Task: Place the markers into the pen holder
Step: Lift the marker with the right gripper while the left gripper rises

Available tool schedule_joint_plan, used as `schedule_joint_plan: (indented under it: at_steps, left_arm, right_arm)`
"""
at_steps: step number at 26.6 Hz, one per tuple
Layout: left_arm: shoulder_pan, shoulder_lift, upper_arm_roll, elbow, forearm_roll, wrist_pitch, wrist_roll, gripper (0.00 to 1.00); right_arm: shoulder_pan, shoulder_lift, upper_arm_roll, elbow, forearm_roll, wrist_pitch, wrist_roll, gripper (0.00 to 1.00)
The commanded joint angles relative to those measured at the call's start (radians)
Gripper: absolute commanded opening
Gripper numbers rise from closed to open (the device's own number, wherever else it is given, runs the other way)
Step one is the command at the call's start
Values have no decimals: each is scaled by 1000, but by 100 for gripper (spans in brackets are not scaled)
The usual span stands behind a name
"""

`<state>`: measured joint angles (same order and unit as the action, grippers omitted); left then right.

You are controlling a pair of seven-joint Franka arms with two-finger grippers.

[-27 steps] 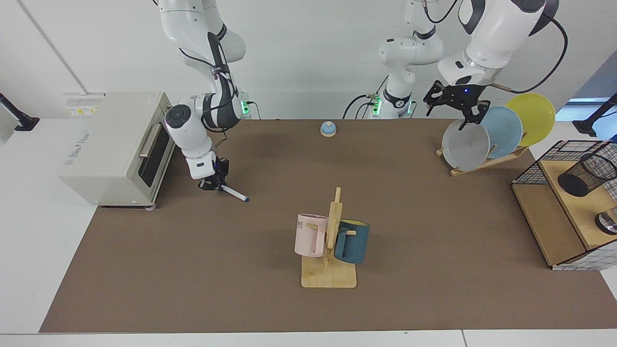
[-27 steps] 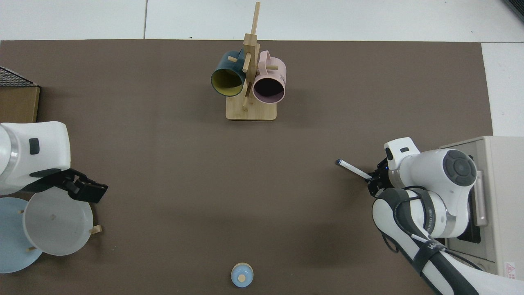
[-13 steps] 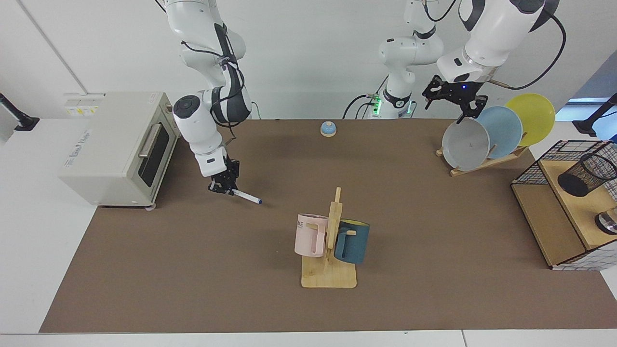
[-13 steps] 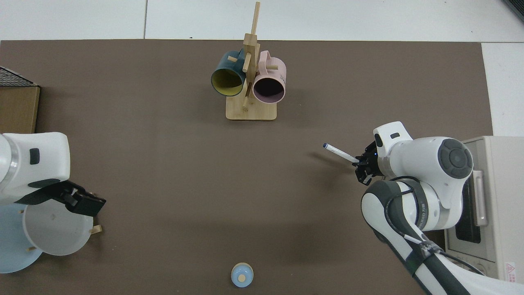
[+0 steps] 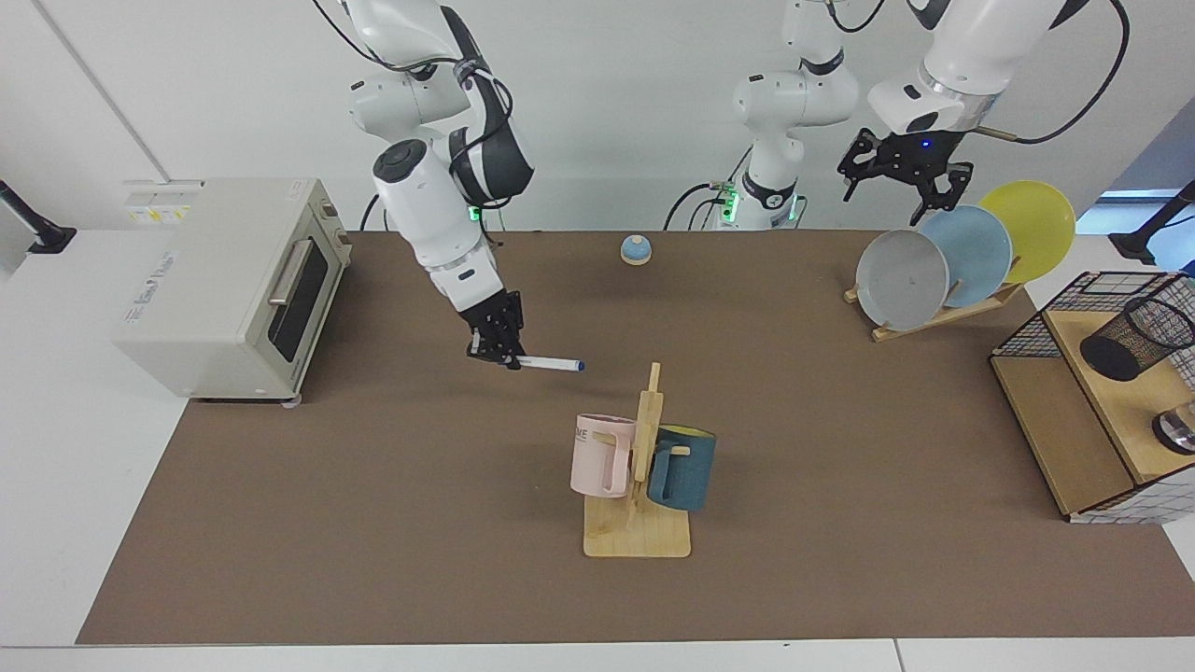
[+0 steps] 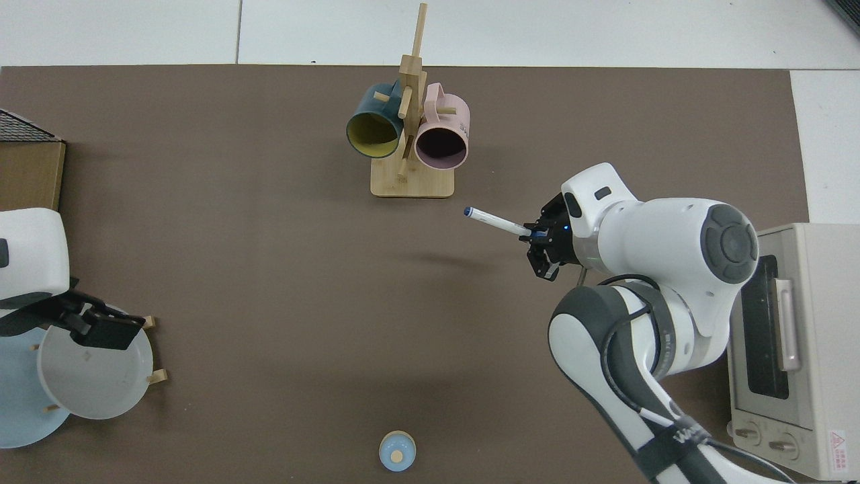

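The right gripper [image 5: 502,356] is clamped on one end of the single marker [image 5: 551,364], holding it level above the brown table [image 5: 373,485] near two mugs [image 5: 602,455] on a wooden stand. The left gripper [image 5: 904,187] hangs open-fingered above three plates [image 5: 971,254]. One pen holder [image 5: 1134,339] lies tilted on a shelf at the table's edge, well apart from the marker.

Facing camera across table [image 5: 373,523], overhead camera above
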<state>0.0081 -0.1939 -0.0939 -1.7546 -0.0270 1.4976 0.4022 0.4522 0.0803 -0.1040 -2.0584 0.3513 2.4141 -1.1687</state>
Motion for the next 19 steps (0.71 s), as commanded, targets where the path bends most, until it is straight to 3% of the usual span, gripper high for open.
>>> schedule_joint_plan:
  at_steps: [1, 5, 11, 15, 19]
  left_arm:
    - [6, -1, -1, 3, -46, -16, -319, 100]
    - [41, 14, 19, 3, -198, -46, -561, 100]
    - [81, 30, 20, -5, -387, -68, -886, 100]
    - [81, 57, 19, -6, -480, -63, -1126, 100]
    - [76, 80, 2, -3, -510, -62, -1215, 100]
  right_arm:
    - [57, 9, -13, 57, -37, -49, -37, 0]
    - [52, 9, -8, 113, -133, -105, -37, 0]
    - [57, 6, -6, 265, -196, -320, -32, 0]
    - [57, -10, -2, 279, -196, -371, -31, 0]
    - [92, -27, 9, 310, -202, -409, 29, 0]
